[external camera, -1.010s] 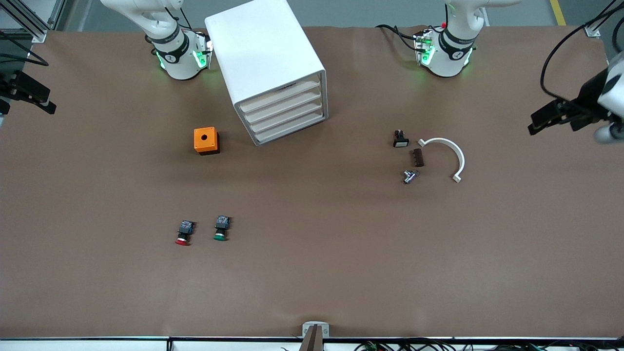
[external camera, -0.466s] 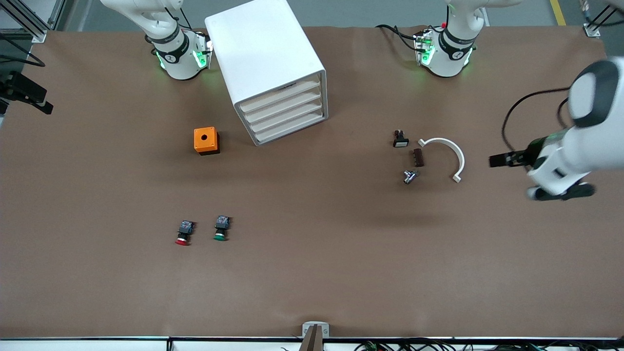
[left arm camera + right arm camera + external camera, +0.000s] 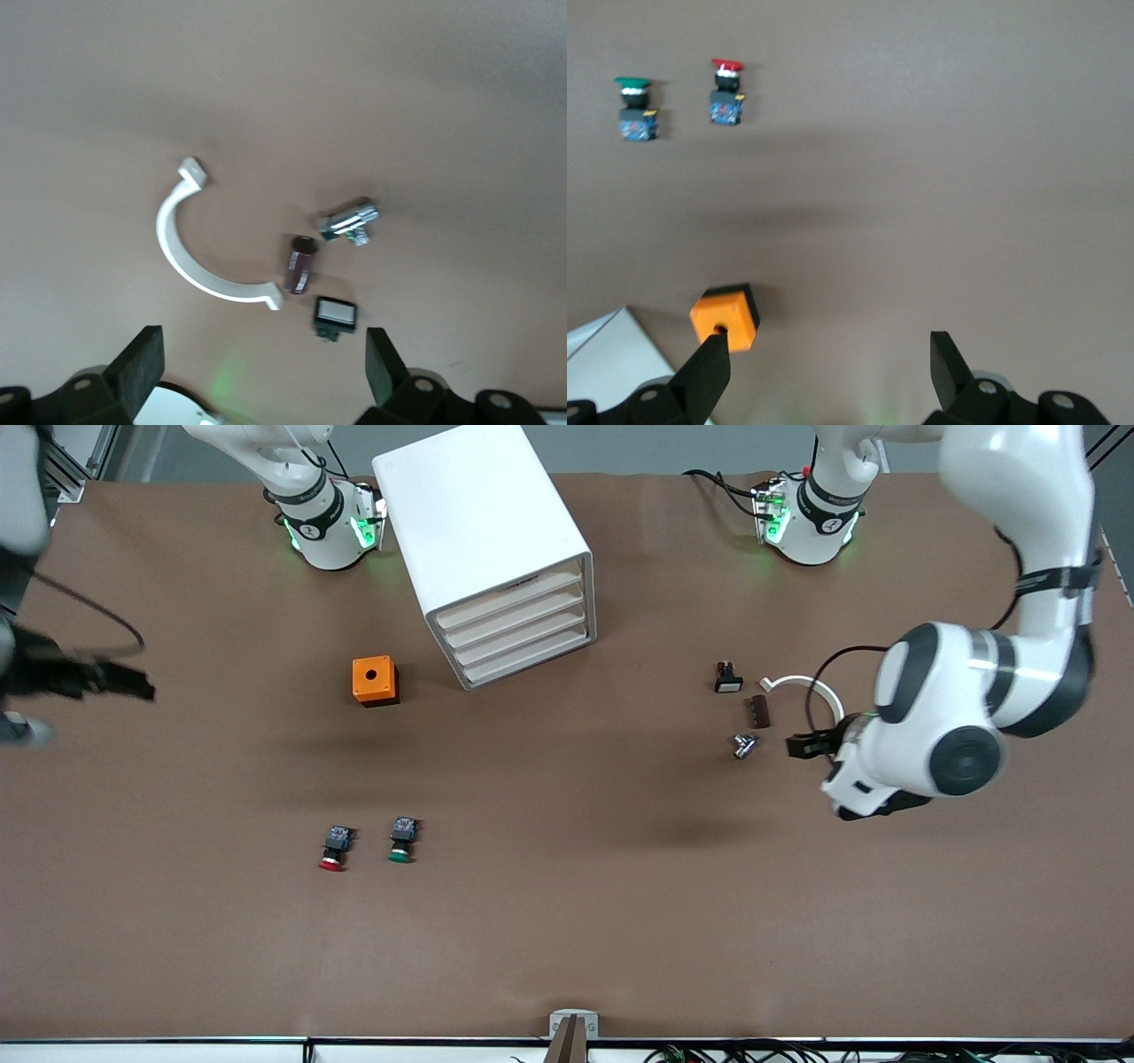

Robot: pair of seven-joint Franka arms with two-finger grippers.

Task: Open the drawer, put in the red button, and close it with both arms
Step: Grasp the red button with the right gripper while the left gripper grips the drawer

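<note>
We see the white drawer cabinet [image 3: 493, 549] with every drawer shut. Our left gripper [image 3: 802, 746], released, hangs over the white curved bracket [image 3: 819, 695]; our right gripper [image 3: 133, 688], released, hovers over the worktop's [image 3: 567, 921] right-arm end. The red button [image 3: 333, 849] lies beside the green button [image 3: 402, 841].

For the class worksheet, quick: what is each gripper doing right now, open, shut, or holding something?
Left gripper: open, empty, over the white curved bracket and small parts.
Right gripper: open, empty, over bare table near the orange box.
</note>
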